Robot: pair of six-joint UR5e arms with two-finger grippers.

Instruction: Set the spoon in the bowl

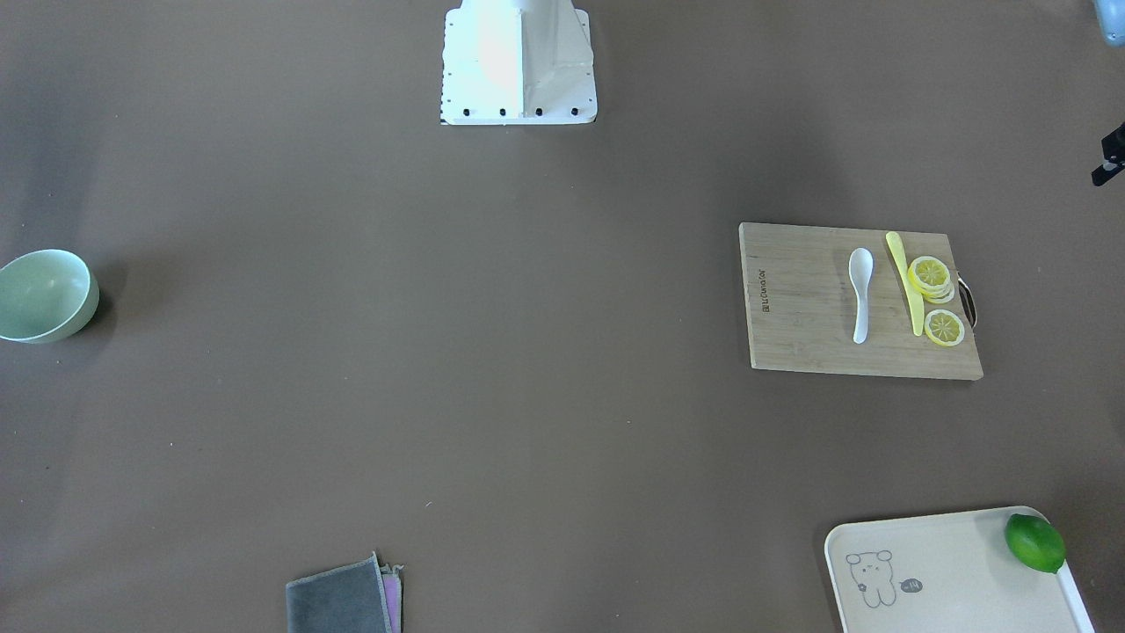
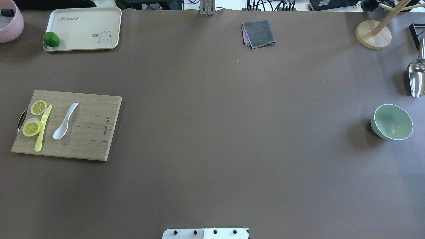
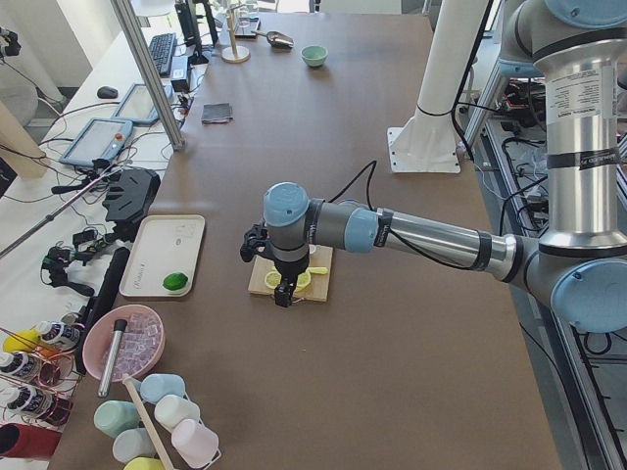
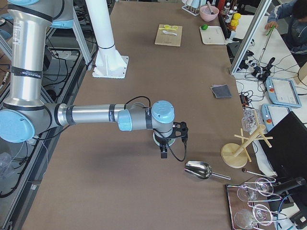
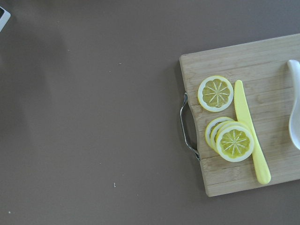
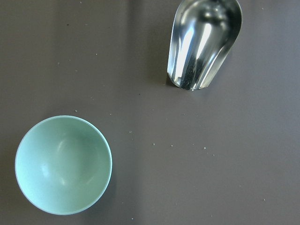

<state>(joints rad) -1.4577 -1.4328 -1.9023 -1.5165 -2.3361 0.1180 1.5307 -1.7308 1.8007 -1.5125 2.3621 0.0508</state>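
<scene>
The white spoon (image 2: 65,121) lies on a wooden cutting board (image 2: 89,132) on the table's left side, scoop toward the robot; it also shows in the front view (image 1: 861,294) and at the right edge of the left wrist view (image 5: 295,117). The mint-green bowl (image 2: 392,121) stands empty at the far right, also in the right wrist view (image 6: 63,164) and the front view (image 1: 44,294). My left gripper (image 3: 283,298) hangs high over the board's handle end. My right gripper (image 4: 163,154) hangs high near the bowl. I cannot tell whether either is open or shut.
A yellow knife (image 2: 42,127) and lemon slices (image 2: 32,126) lie beside the spoon. A cream tray (image 2: 83,30) with a lime (image 2: 51,39) is at the far left. A grey cloth (image 2: 259,33), a metal scoop (image 2: 416,78) and a wooden stand (image 2: 373,33) lie at the far side.
</scene>
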